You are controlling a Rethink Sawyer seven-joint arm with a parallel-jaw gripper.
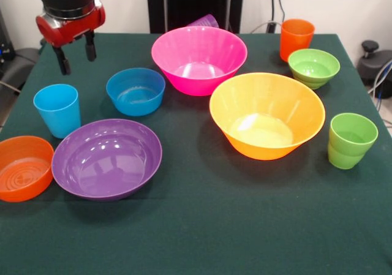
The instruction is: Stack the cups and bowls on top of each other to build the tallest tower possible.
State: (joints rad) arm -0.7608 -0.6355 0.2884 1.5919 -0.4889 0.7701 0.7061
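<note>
My gripper point(76, 58) hangs open and empty above the table's far left, behind the sky blue cup point(57, 109) and left of the small blue bowl point(135, 91). The large pink bowl point(199, 59) stands at the far middle, with the purple cup point(204, 21) mostly hidden behind it. The large yellow-orange bowl point(267, 114) is right of centre. The wide purple bowl point(106, 158) and the small orange bowl point(24, 168) sit at the near left. The orange cup point(296, 38) and small green bowl point(313, 67) are at the far right. The lime green cup point(351, 140) stands at the right edge.
The table has a dark green cloth point(202, 226). The robot's black pedestal point(195, 2) stands behind the far edge. Cables and dark gear point(375, 60) lie beyond the right edge.
</note>
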